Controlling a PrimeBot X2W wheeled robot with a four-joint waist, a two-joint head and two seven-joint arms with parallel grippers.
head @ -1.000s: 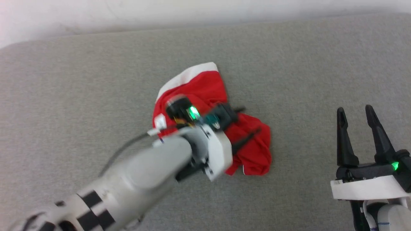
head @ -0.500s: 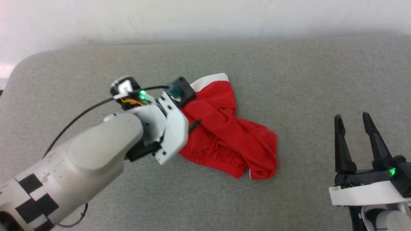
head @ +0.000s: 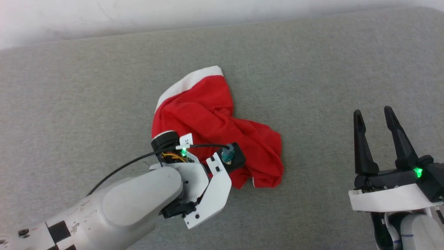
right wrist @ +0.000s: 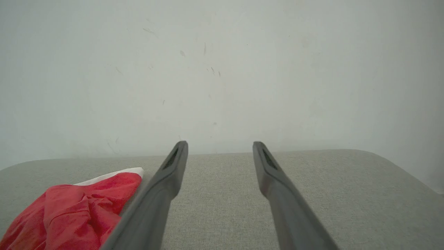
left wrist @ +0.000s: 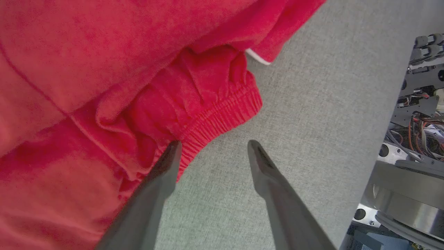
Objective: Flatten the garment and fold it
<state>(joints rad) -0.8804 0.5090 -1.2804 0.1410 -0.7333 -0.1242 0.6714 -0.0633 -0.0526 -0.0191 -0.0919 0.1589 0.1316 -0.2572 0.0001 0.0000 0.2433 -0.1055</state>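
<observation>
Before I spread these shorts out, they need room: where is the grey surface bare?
Bare grey surface lies between the garment and the right gripper, left of the garment, and beyond it to the wall. Crowded: the garment's near edge, where the open left gripper sits at the waistband.

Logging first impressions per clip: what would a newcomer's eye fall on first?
Crumpled bright-red soft shorts with a white hem band lie in the middle of the grey woven surface. The left gripper hangs open at their gathered waistband; the right gripper stands open, off to the right, apart from them.
</observation>
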